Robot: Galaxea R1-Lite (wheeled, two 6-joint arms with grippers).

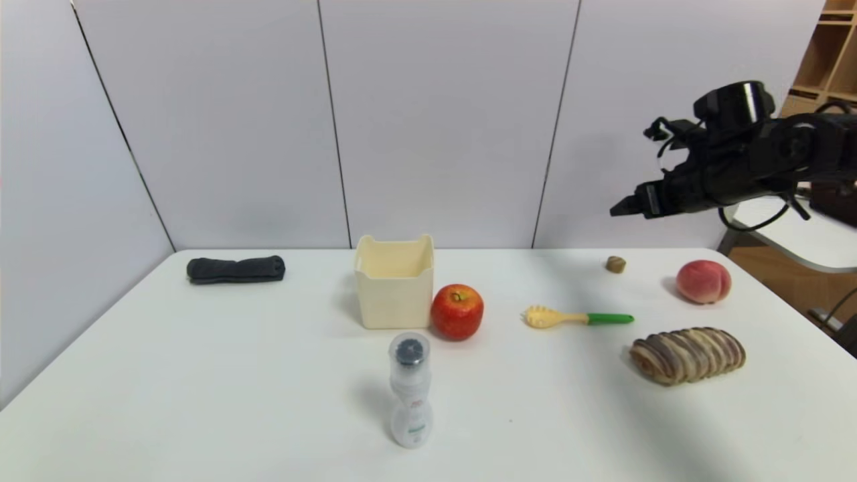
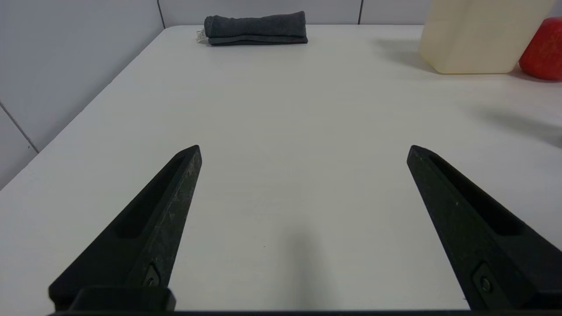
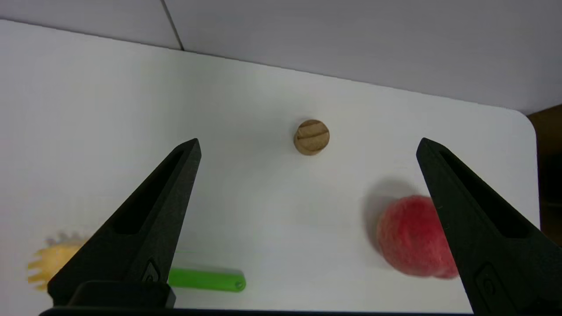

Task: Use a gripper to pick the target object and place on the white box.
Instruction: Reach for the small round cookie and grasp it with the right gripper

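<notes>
**Right hand lined up above the little brown lump, nothing gripped yet**

I've got the right hand (image 1: 633, 204) up in the air on the right side of the worktop (image 1: 268, 402), angled down and forward, fingers spread wide with nothing between them. I'm keeping them wide because, through the right wrist camera, the target object (image 3: 311, 137) sits framed neatly in the gap, and I want room on both sides when I drop.

The target object is a small olive-brown rounded lump lying near the back right of the worktop, apart from everything else. The peach (image 1: 703, 281) is its nearest neighbour, off to the right and a little closer to me; the yellow pasta spoon with the green handle (image 1: 577, 318) lies in front of it. The striped bread loaf (image 1: 687, 355) is nearer still to me.

The white box (image 1: 394, 281) stands open-topped near the middle, with the red apple (image 1: 457, 311) touching or just beside its right wall. A clear bottle (image 1: 410, 391) stands in front of it, so my carry path should stay high, I reckon.

The left hand (image 2: 304, 151) is parked low on the left, spread and empty, pointing toward the rolled dark towel (image 2: 256, 28).
</notes>
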